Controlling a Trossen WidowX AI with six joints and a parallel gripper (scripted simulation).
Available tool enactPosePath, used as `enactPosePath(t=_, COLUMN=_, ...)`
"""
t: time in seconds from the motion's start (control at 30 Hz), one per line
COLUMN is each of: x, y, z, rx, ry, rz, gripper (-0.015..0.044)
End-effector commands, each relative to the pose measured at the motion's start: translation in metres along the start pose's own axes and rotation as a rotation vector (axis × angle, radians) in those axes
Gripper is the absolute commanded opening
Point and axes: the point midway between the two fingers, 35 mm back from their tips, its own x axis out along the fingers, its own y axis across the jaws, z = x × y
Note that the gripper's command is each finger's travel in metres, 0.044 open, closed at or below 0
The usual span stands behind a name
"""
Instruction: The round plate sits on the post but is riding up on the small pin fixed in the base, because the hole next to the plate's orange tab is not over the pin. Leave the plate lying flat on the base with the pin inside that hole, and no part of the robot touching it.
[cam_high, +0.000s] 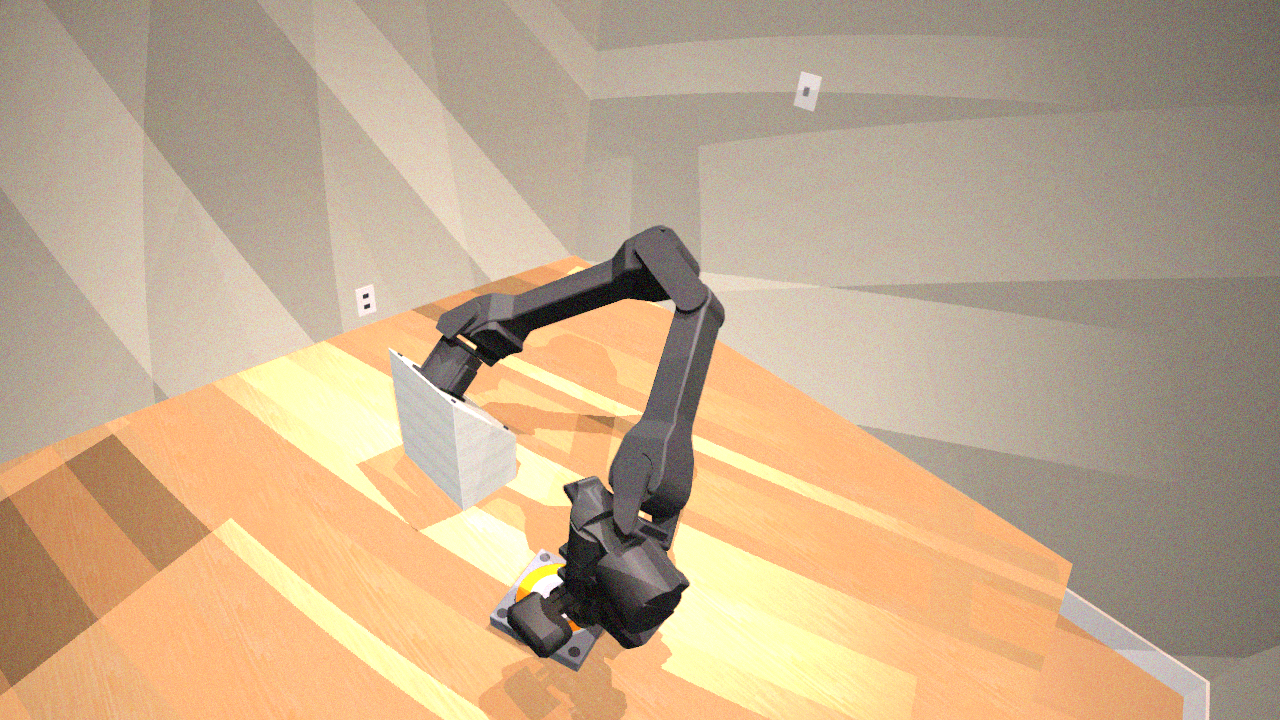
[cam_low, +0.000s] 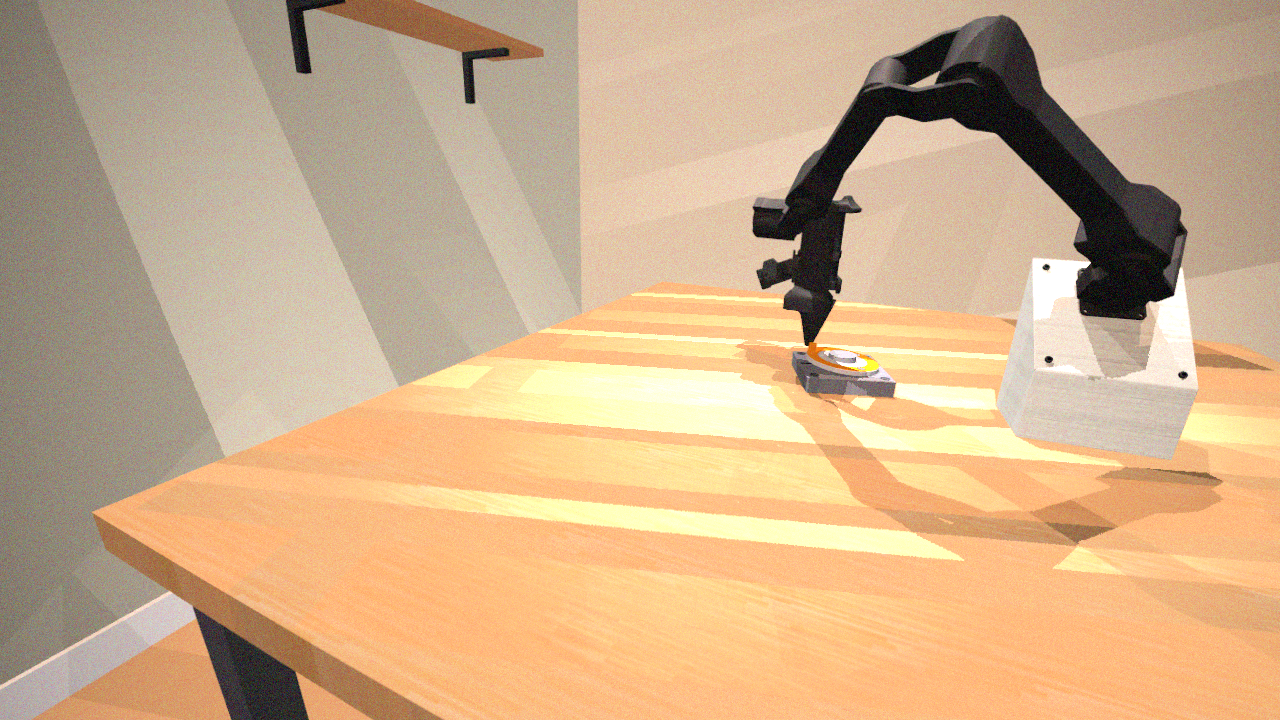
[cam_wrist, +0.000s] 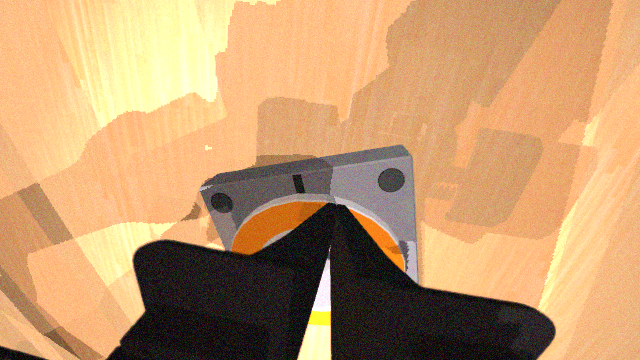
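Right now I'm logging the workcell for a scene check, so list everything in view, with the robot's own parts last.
Table: one, light wood, dark leg, carrying everything.
Base: one, grey, square, dark corner holes, on the table near the arm's reach.
Round plate: one, orange ring, on the base, mostly hidden by the hand.
Shelf: one, wood on black brackets, high on the wall.
Wall outlets: two, white, on the walls.
Pedestal: one, white block, under the arm's foot.
Arm: one, black, arched over the table.
Hand: one, black, shut, holding the round plate by its orange tab, tips down at the plate's rim.
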Motion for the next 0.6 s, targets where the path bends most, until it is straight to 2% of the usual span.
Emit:
enactPosePath(t=0.0, x=0.0, y=0.004, z=0.0, rx=0.005, ry=-0.001, rz=0.004, gripper=0.0)
enactPosePath(t=0.23, x=0.001, y=0.009, z=0.0, rx=0.005, ry=-0.001, rz=0.004, gripper=0.0)
enactPosePath(t=0.57, x=-0.042, y=0.008, z=-0.005, rx=0.005, ry=-0.001, rz=0.002, gripper=0.0)
